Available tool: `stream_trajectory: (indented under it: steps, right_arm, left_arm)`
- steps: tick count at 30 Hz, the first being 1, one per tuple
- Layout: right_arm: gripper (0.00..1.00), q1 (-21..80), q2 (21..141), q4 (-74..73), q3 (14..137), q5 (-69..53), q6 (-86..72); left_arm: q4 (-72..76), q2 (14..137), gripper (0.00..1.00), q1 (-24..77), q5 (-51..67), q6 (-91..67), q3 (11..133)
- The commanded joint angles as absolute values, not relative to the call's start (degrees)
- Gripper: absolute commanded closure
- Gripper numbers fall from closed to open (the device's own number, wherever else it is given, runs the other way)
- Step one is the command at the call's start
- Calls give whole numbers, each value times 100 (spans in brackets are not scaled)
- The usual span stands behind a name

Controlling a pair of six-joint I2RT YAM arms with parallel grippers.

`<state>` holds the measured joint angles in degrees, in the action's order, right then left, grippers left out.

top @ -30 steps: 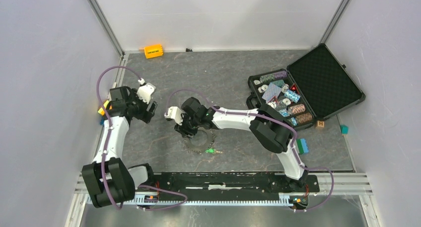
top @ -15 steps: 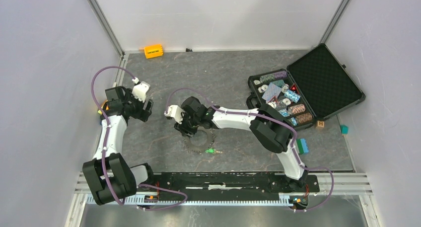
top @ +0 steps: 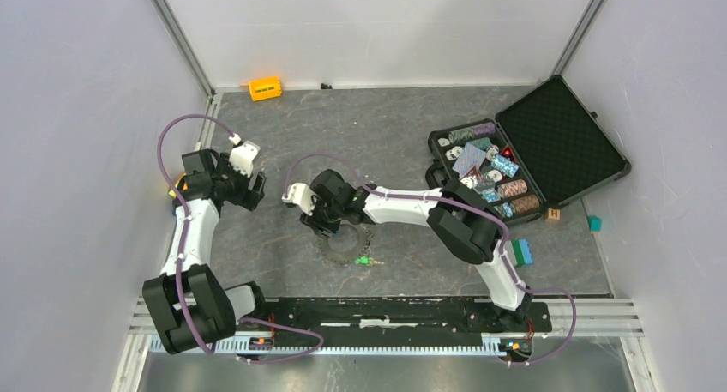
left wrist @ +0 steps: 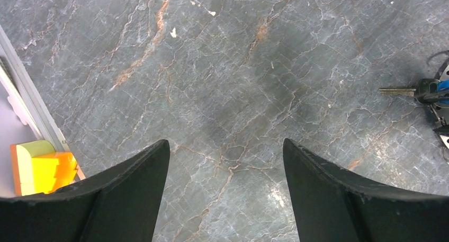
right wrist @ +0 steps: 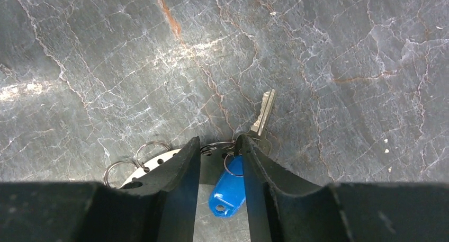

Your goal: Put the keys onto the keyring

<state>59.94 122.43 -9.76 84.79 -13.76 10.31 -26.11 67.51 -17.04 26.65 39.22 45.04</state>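
Left pincer point(left wrist: 226, 146) stays open; right pincer point(right wrist: 218, 141) straddles the oblong blue plastic tag point(right wrist: 227, 194), grip unclear.

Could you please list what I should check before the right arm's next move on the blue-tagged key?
1. Blue tag between the right gripper fingers: ok.
2. Firm grip on the blue-tagged key: cannot tell.
3. Keyring lying flat beside those fingers: ok.
4. Left gripper open, apart from the keyring: ok.
5. Green-tagged key already on the keyring: cannot tell.
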Motion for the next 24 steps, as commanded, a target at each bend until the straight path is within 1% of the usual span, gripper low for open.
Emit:
stream_trajectory:
  steps: [1, 8, 14, 22, 24]
  right_arm:
    - [62, 6086, 12292, -901, 8677, -1173, 1024]
    - [71, 6093, 12230, -896, 8630, -1023, 1097]
    - [82, 6067, 12065, -929, 8621, -918, 1221]
    - [99, 5905, 11757, -958, 8505, -1203, 1342]
    - [100, 5812, 11606, -934, 8439, -1455, 1371]
  left_arm:
    - [-2596, 6672, 15, -1739, 2872, 3754, 4676]
    - [-2654, 6613, 15, -1739, 2952, 3837, 4624]
    - [-2763, 6606, 15, -1739, 3096, 3909, 4662]
    - [-3075, 6640, 15, -1736, 3536, 4161, 4737]
    - [-3166, 6642, 15, -1740, 3694, 4241, 4753]
